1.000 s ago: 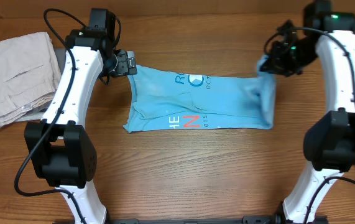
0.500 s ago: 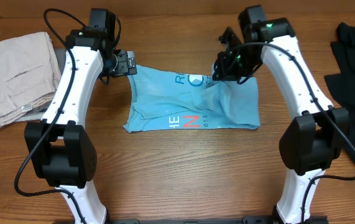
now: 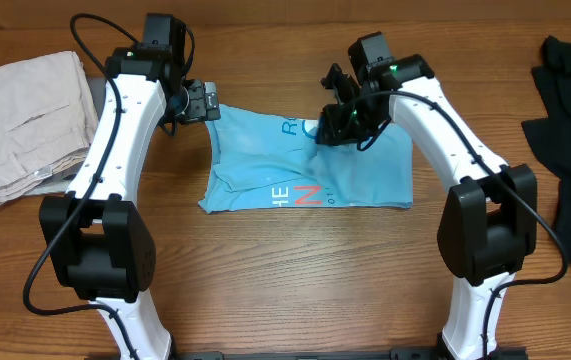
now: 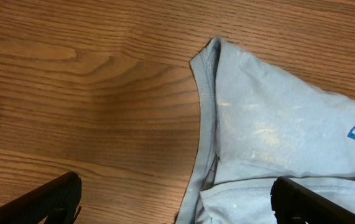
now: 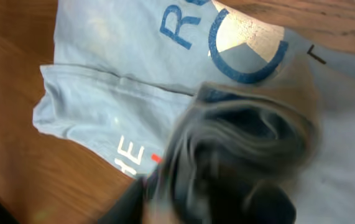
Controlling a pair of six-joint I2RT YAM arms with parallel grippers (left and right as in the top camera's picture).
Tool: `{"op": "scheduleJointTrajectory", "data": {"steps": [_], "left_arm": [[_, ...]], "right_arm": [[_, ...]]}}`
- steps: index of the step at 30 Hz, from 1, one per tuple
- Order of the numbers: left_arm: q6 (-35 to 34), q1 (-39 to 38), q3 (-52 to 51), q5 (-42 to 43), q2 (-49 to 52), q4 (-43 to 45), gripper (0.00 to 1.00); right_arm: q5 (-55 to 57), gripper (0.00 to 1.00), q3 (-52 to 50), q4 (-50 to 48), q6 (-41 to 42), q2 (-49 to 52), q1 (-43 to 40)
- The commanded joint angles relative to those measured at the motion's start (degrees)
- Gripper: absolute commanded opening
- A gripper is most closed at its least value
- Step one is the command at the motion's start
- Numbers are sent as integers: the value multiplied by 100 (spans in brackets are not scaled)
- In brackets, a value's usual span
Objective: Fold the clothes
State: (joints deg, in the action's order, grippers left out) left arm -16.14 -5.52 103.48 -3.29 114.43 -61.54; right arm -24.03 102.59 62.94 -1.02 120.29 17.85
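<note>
The clothes, a light blue T-shirt (image 3: 265, 165) with red, white and blue lettering, lie crumpled across the middle of the table, the right end folded over toward the centre. My left gripper (image 3: 208, 103) stands open at the shirt's top left corner; in the left wrist view its fingertips (image 4: 46, 199) straddle the shirt's hem (image 4: 205, 124) with nothing between them. My right gripper (image 3: 337, 125) hovers over the shirt's upper middle. In the right wrist view a blurred bunch of cloth (image 5: 252, 130) hides the right gripper (image 5: 202, 205), so its jaws cannot be read.
Folded beige trousers (image 3: 25, 120) lie at the far left beside the left arm. A dark garment (image 3: 570, 100) is spread at the right edge. Bare wood (image 3: 295, 270) runs along the front between the two arm bases.
My right arm swept left from the shirt's right end to its upper middle, dragging that end over, so the shirt is shorter. The left arm has not moved.
</note>
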Motion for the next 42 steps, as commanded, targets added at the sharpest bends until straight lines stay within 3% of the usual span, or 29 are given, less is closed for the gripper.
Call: {"op": "scheduleJointTrajectory", "data": {"steps": [1, 7, 11, 14, 17, 21, 42], "left_arm": [[28, 31, 50, -52, -46, 11, 100], [28, 31, 50, -52, -46, 11, 100], [28, 31, 50, -52, -46, 11, 100], [28, 31, 50, -52, -46, 11, 100], [28, 31, 50, -52, -46, 11, 100], [28, 31, 50, -52, -46, 11, 100], [28, 31, 50, -52, -46, 11, 100]], "right_arm": [[-68, 60, -9, -28, -52, -37, 57], [-94, 64, 400, 483, -197, -111, -260], [-363, 60, 409, 741, -195, -168, -516], [-295, 33, 229, 844, -125, -155, -529], [76, 15, -109, 599, 203, -155, -501], [455, 4, -734, -46, 564, -155, -439], [1499, 4, -1552, -1209, 647, -149, -404]]}}
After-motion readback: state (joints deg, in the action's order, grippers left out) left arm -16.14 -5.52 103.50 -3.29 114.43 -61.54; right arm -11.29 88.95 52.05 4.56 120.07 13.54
